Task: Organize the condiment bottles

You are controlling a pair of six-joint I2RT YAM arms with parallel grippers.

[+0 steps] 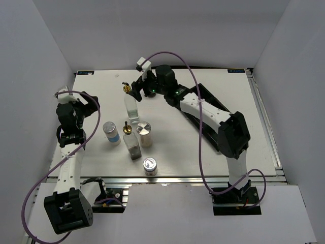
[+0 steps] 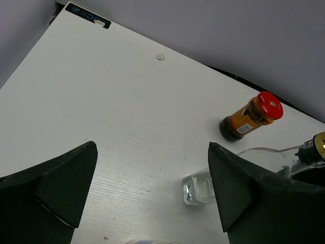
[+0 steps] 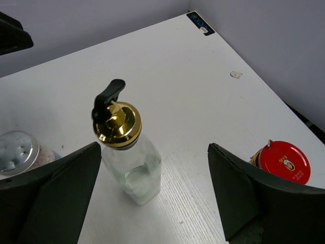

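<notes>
The right gripper (image 3: pixel 153 150) is wide open and holds nothing. The tall bottle (image 3: pixel 129 160) stands up straight just in front of it, closer to one finger than the other. I see no finger touching the glass.

I think the job right now is to grab this bottle. To do it well, the gripper should first line up so the bottle sits in the middle of the gap. Then it should go low and close on the glass body, not on the gold top (image 3: pixel 118 124) with its little black flap. The glass looks smooth, and the bottle is thin and tall, so a bump from one finger could tip it over. Slow and straight is best. The red jar (image 3: pixel 282 161) stands near, off to one side, so the gripper should not swing that way.

The left gripper (image 2: pixel 152 147) is wide open too and holds nothing. It hangs over a bare bit of the table (image 2: pixel 101 91), apart from the tall bottle.

Nearer the arms, four more stand in a bunch: the blue shaker (image 1: pixel 111 133), a short bottle (image 1: pixel 131 143), a silver shaker (image 1: pixel 145 133) and a last shaker (image 1: pixel 150 165) by the near edge. To me, none of them looks sorted yet.
</notes>
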